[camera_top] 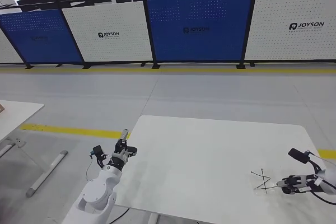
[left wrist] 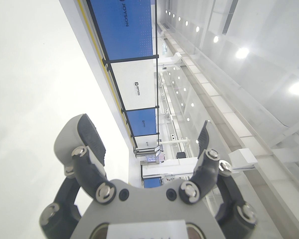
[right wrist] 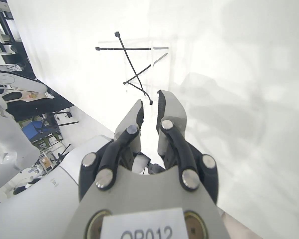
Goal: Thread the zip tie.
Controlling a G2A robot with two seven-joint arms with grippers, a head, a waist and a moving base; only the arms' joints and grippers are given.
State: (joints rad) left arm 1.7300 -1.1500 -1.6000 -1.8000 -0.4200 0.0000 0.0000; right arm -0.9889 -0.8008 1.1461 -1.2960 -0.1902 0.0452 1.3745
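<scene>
The right tool [right wrist: 150,96] sits low over the tabletop [right wrist: 214,50], its fingers parted by a narrow gap and gripping nothing. Just ahead of its tips, almost in line with that gap, lies the near end of a zip tie [right wrist: 150,102]. I cannot tell whether this is the head or the tail. Beyond it, several black zip ties [right wrist: 128,57] lie crossed over one another, in or on a clear box on the tabletop.

The step in hand looks like the first pick-up. To do it well, the tips should go down on either side of that near end and close on the strap a little behind it. That leaves a short free length for threading. Because the straps cross, a slow, low lift drawn back toward the tool should pull one tie clear without dragging its neighbours along.

Far off, by the opposite edge of the tabletop, the left tool [left wrist: 146,120] is spread wide and empty. It will have to come across to take the other end.
</scene>
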